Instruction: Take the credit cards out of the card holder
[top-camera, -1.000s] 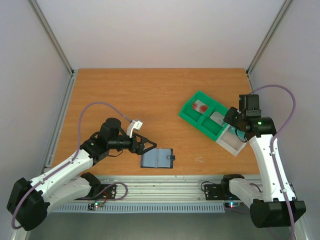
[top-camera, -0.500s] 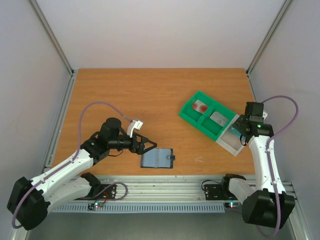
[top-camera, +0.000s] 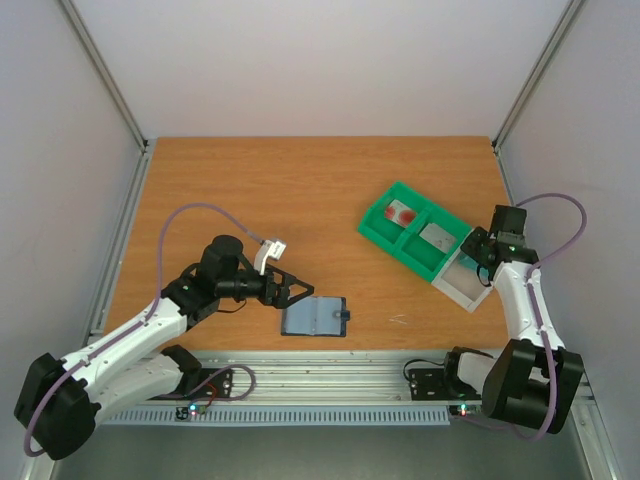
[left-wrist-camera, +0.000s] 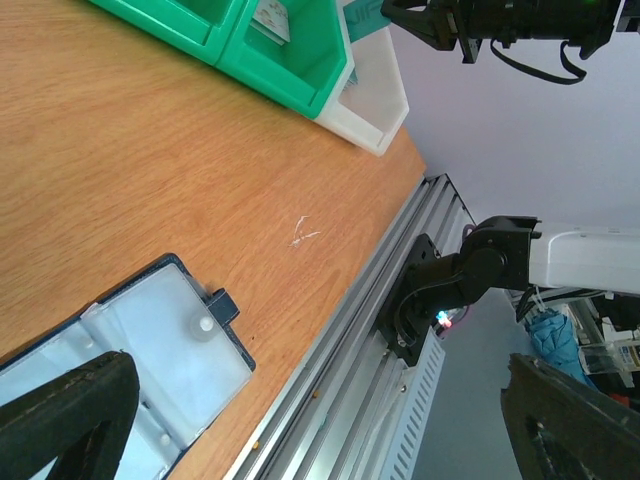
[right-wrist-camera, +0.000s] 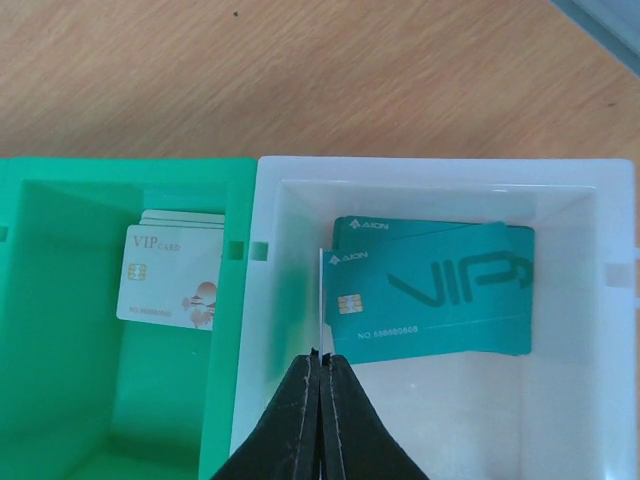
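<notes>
Wooden table: card holder just right of the wide-spread left gripper (arm raised, outstretched); right gripper, seemingly closed, over teal credit cards.

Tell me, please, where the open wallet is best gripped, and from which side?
Probably its left edge, coming in low from the left. The wallet lies open and flat on the table, so only its thin edges offer a pinch. The left gripper, fingers open, hovers well above the wallet.
</notes>
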